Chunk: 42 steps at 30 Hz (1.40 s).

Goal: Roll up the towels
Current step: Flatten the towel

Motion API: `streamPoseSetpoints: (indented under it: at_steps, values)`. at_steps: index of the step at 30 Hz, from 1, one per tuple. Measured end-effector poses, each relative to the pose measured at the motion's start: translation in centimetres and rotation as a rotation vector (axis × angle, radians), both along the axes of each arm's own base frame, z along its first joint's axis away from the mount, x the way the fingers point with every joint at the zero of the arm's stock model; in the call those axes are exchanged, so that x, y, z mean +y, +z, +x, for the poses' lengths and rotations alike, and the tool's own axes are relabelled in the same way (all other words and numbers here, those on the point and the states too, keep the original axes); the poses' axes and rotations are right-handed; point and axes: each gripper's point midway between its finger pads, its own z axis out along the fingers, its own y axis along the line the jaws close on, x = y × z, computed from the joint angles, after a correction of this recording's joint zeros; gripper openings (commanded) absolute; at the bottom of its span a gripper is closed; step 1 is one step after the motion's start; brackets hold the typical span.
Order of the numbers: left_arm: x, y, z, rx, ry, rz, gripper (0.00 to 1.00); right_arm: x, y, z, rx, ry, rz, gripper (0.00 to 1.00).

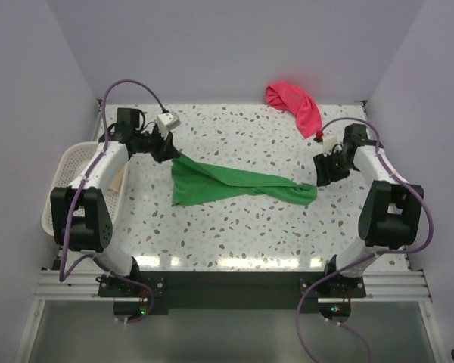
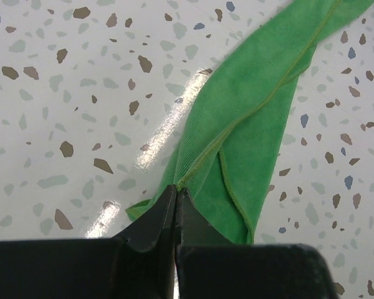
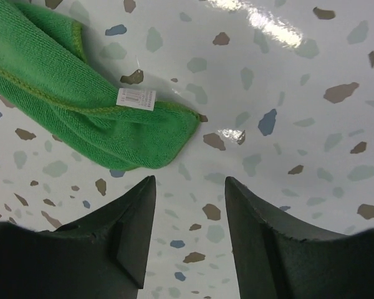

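The green towel (image 1: 234, 184) lies twisted and stretched across the middle of the table. My left gripper (image 1: 169, 151) is shut on its left corner; in the left wrist view the cloth (image 2: 249, 124) fans out from the closed tips (image 2: 176, 189). The towel's right end (image 3: 81, 118), with a white label (image 3: 136, 98), rests on the table just ahead of my right gripper (image 3: 190, 180), which stands open and apart from the cloth with nothing between its fingers. From above, that gripper (image 1: 321, 172) hovers beside the towel's right tip. A pink-red towel (image 1: 293, 103) lies crumpled at the back right.
A white mesh basket (image 1: 68, 170) stands at the table's left edge beside the left arm, and a pale peach strip (image 1: 122, 180) shows along its inner side. White walls close in the table on three sides. A small white box (image 1: 166, 119) sits on the left wrist.
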Motion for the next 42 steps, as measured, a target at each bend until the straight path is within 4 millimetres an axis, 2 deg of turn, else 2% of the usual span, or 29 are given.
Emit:
streamPoseSetpoints:
  at_steps: [3, 8, 16, 17, 19, 21, 26, 28, 30, 32, 34, 36, 38, 40, 42]
  values:
    - [0.0, 0.0, 0.0, -0.002, 0.0, 0.0, 0.0, 1.2, -1.4, -0.3, 0.038, 0.001, -0.008, 0.5]
    - [0.0, 0.0, 0.1, -0.005, 0.0, 0.0, 0.0, 2.6, -3.1, 0.6, 0.055, 0.003, -0.033, 0.46]
    - [0.0, -0.2, 0.1, -0.002, -0.001, 0.001, 0.0, 2.4, -6.3, 0.6, 0.121, -0.026, -0.07, 0.43]
    - [0.0, -0.2, 0.0, 0.0, -0.001, 0.001, 0.0, 2.4, -6.5, 0.6, 0.124, -0.027, -0.073, 0.4]
    - [0.0, -0.5, 0.0, 0.006, -0.001, 0.002, 0.0, 2.3, -6.5, 0.9, 0.112, -0.03, -0.077, 0.23]
    - [0.0, -0.8, 0.0, 0.012, 0.0, 0.003, 0.0, 2.2, -6.6, 1.1, 0.106, -0.035, -0.084, 0.02]
    - [0.3, -1.2, 0.1, 0.028, 0.018, 0.012, 0.0, 2.0, -6.1, 1.2, 0.094, -0.05, -0.093, 0.0]
    - [0.4, -1.0, 0.4, 0.034, 0.032, 0.011, 0.0, 1.6, -4.9, 1.4, 0.067, -0.063, -0.092, 0.0]
    - [0.7, -0.2, 1.2, 0.024, 0.056, 0.007, 0.0, 1.0, -2.6, 2.0, 0.016, -0.082, -0.087, 0.0]
    - [1.1, 1.3, 2.2, -0.003, 0.08, -0.001, 0.0, -0.3, 1.1, 3.5, -0.082, -0.12, -0.078, 0.0]
    - [1.3, 3.3, 3.3, -0.042, 0.101, -0.012, 0.0, -1.2, 5.7, 5.1, -0.195, -0.142, -0.072, 0.0]
    - [1.3, 5.7, 4.3, -0.089, 0.114, -0.024, 0.0, -1.7, 10.6, 6.7, -0.323, -0.148, -0.069, 0.0]
    - [1.3, 7.7, 5.1, -0.134, 0.121, -0.034, 0.0, -1.7, 14.7, 7.9, -0.425, -0.144, -0.067, 0.0]
    - [1.3, 9.6, 5.7, -0.174, 0.13, -0.043, 0.0, -1.5, 17.9, 8.4, -0.506, -0.136, -0.067, 0.0]
    - [1.3, 10.7, 5.7, -0.198, 0.134, -0.046, 0.0, -1.4, 19.8, 8.2, -0.551, -0.128, -0.066, 0.0]
